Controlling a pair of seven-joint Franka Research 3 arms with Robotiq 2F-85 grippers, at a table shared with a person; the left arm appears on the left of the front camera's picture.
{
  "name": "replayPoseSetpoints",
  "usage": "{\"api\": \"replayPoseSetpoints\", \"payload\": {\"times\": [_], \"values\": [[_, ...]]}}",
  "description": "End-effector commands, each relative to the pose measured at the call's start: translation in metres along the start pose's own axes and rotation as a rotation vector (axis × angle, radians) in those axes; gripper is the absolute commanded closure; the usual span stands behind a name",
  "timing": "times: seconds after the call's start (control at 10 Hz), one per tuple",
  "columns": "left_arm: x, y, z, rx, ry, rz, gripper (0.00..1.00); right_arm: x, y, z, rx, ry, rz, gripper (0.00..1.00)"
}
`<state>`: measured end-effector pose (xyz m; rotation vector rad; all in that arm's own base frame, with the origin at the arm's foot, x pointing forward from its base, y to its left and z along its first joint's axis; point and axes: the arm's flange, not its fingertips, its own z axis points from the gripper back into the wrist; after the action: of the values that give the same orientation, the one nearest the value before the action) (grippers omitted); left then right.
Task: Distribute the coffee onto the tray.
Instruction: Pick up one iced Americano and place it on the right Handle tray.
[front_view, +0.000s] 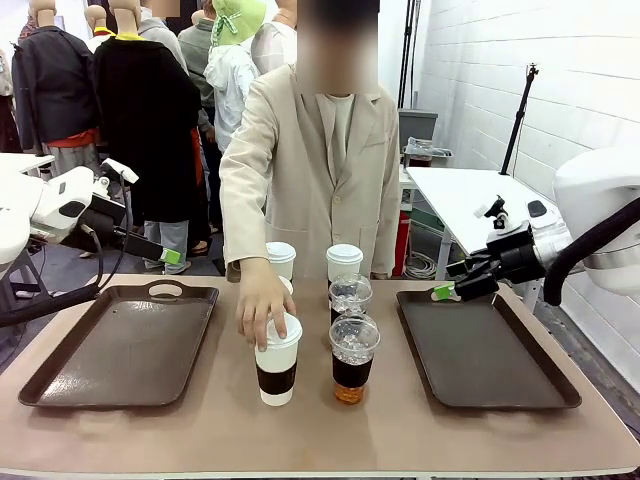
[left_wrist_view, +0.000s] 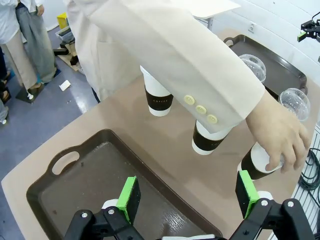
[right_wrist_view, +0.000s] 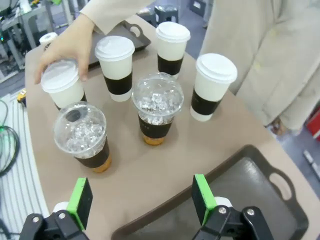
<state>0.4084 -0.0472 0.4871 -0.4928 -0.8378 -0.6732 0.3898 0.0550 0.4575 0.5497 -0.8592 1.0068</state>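
The right tool is released, its pads wide apart and empty. It hangs over the inner rim of the right tray. Ahead of it, toward the middle of the desk, the coffee stands between the trays, every cup upright with its long axis vertical. The two iced cups are closest to this tool, with the four white cups beyond and beside them.

The left tool is also released and empty, above the left tray. The cups lie past that tray's rim, under the person's sleeve. I judge the right arm nearer the iced cups and the left arm nearer the white ones.

The person's hand rests on the front white cup, so that one is not free. No cup is on either tray. Small print on one sleeve seems to read "COFFEE"; I can read nothing else.
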Motion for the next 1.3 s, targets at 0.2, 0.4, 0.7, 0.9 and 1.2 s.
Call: {"api": "replayPoseSetpoints", "payload": {"times": [0.2, 0.4, 0.7, 0.9, 1.2], "values": [[-0.001, 0.002, -0.001, -0.006, -0.004, -0.002, 0.00, -0.027, -0.005, -0.017, 0.074, -0.115, 0.164, 0.00], [-0.001, 0.002, -0.001, -0.006, -0.004, -0.002, 0.00, -0.029, -0.006, -0.018, 0.104, -0.131, 0.182, 0.00], [-0.001, 0.002, -0.001, -0.006, -0.004, -0.002, 0.00, -0.024, -0.004, -0.013, 0.087, -0.109, 0.164, 0.00], [-0.001, 0.002, -0.001, -0.006, -0.004, -0.002, 0.00, -0.024, -0.004, -0.013, 0.087, -0.109, 0.164, 0.00], [-0.001, 0.002, -0.001, -0.006, -0.004, -0.002, 0.00, -0.037, -0.004, -0.038, 0.162, -0.136, 0.213, 0.00]]}}
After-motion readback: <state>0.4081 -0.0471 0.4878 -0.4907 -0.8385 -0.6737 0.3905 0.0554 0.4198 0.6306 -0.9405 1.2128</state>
